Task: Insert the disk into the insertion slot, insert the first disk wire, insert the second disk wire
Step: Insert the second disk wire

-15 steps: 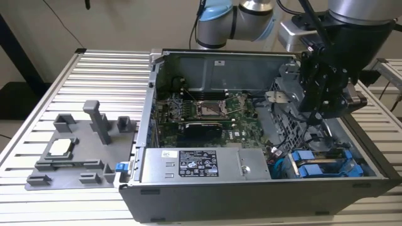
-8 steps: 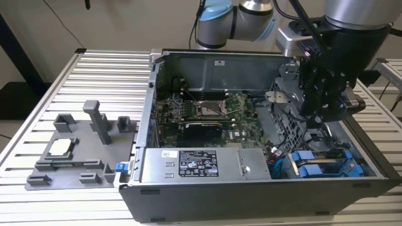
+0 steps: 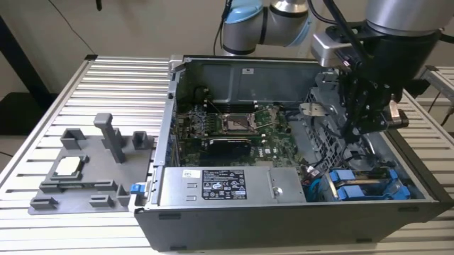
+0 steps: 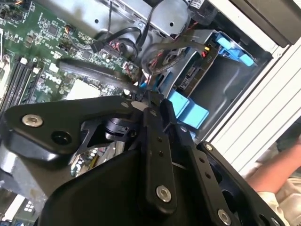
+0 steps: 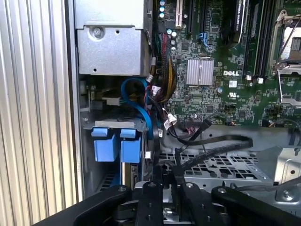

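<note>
My gripper (image 3: 369,126) hangs inside the open computer case, over the grey perforated drive cage (image 5: 221,165) on the exterior view's right. In both wrist views its black fingers are shut, and a black disk wire (image 5: 221,141) curves across the cage into the fingertips (image 5: 168,181), (image 4: 148,97). Two blue carrier handles (image 5: 106,146) (image 5: 130,147) sit side by side in the insertion slot area (image 3: 362,186) just beyond the fingers. The disk's silver body is hidden, so I cannot tell which carrier holds it.
The green motherboard (image 3: 234,125) and the grey power supply (image 3: 230,186) take up the rest of the case. Loose coloured cables (image 5: 162,80) bundle beside the cage. A grey fixture (image 3: 85,164) stands on the slatted table (image 3: 120,85). A person's hand (image 4: 277,176) rests outside the case.
</note>
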Available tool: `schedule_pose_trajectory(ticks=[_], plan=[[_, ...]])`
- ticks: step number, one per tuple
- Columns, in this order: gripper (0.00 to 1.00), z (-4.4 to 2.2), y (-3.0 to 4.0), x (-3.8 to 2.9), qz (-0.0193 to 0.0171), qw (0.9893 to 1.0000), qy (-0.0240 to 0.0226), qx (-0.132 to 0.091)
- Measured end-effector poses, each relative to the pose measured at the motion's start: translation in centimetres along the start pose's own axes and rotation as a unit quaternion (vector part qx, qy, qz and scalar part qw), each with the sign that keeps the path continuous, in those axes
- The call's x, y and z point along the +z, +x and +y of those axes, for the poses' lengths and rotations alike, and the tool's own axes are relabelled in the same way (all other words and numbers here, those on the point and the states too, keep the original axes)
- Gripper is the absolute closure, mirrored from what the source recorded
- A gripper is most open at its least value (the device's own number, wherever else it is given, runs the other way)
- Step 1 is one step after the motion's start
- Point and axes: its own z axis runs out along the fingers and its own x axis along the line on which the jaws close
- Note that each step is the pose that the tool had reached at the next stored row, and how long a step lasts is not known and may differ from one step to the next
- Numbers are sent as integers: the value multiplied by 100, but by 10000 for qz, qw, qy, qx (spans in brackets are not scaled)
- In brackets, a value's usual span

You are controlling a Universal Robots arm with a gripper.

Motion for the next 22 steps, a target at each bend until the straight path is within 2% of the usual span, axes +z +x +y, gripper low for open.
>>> schedule_pose_trajectory(ticks=[3, 6, 11, 14, 16, 22], plan=[[84, 1, 32, 1, -1, 10000, 0, 0], [84, 2, 137, 9, -4, 10000, 0, 0], [84, -4, 317, 46, -94, 10000, 2, 12], [84, -16, 416, 59, -128, 9999, 3, 17], [84, -45, 458, 65, -134, 9999, 3, 18], [84, -214, 486, 117, -145, 9999, 3, 19]])
